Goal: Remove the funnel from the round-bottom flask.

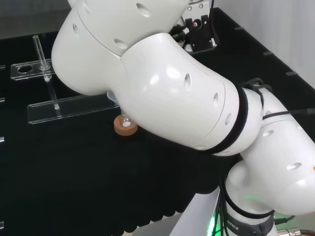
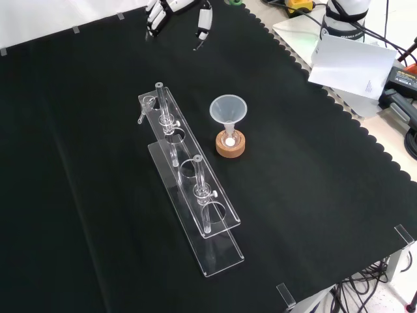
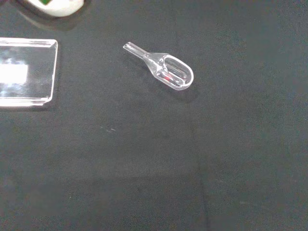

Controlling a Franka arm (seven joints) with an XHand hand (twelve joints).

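- Funnel: it is seen just right of centre in the front view, upright, its stem set down into the small round-bottom flask directly below it.
- The flask is seated in a cork ring stand on the black-clothed tabletop; something white is visible inside the flask.
- In the head view the cork ring stand is seen left of centre, partly covered by the large white arm link; the flask on it is barely made out.
- A clear plastic rack is laid just left of the funnel in the front view, running from upper left to lower right, with glass tubes stood in it.
- The hand is seen at the top edge of the front view, well apart from the funnel; its black and white fingers are pointed downward, fairly straight and spread, and nothing is held in them.
- In the wrist view a small clear scoop is seen lying flat on the cloth near the upper middle, with a clear flat plate at the upper left edge.
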